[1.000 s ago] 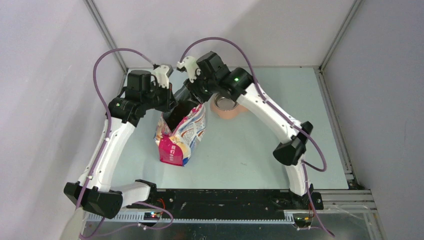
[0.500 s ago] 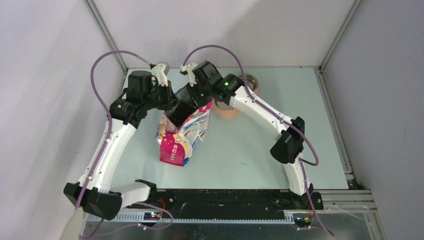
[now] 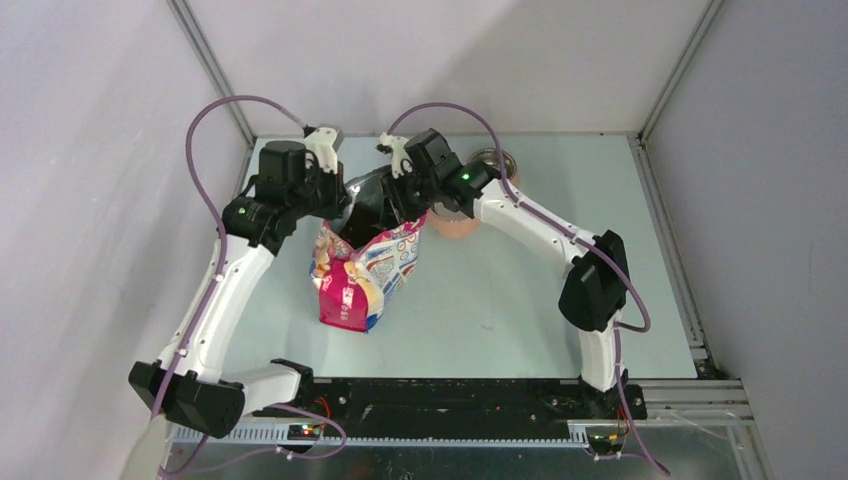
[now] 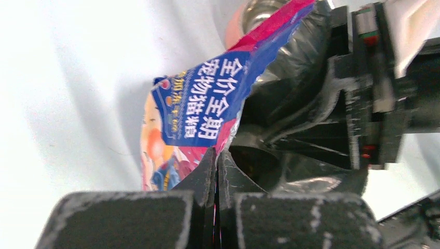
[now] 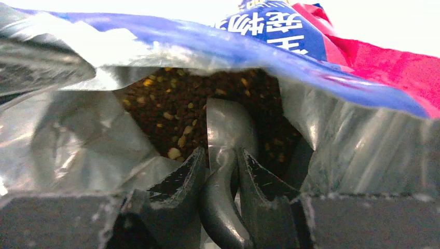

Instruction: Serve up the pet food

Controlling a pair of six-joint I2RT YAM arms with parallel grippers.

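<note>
Scooping step: the left end effector [image 4: 215,171] pinches the bag [image 3: 360,275] rim open, the right end effector [image 5: 223,166] clamps the scoop [image 5: 228,129], its bowl in pet food [image 5: 171,109] just ahead; next, I'd say, a level lift.

Scoop [image 5: 228,129]: far end lost in pet food [image 5: 171,104]; handle cut off at lower edge. Pink bowl [image 3: 455,228] mostly hidden behind right arm [image 3: 520,215].

My left wrist camera shows the cat-food bag [image 4: 207,111] printed in white on blue: 全价全期 above 宠物猫粮. A small yellow line beside it is probably 添加, but it is blurred.
</note>
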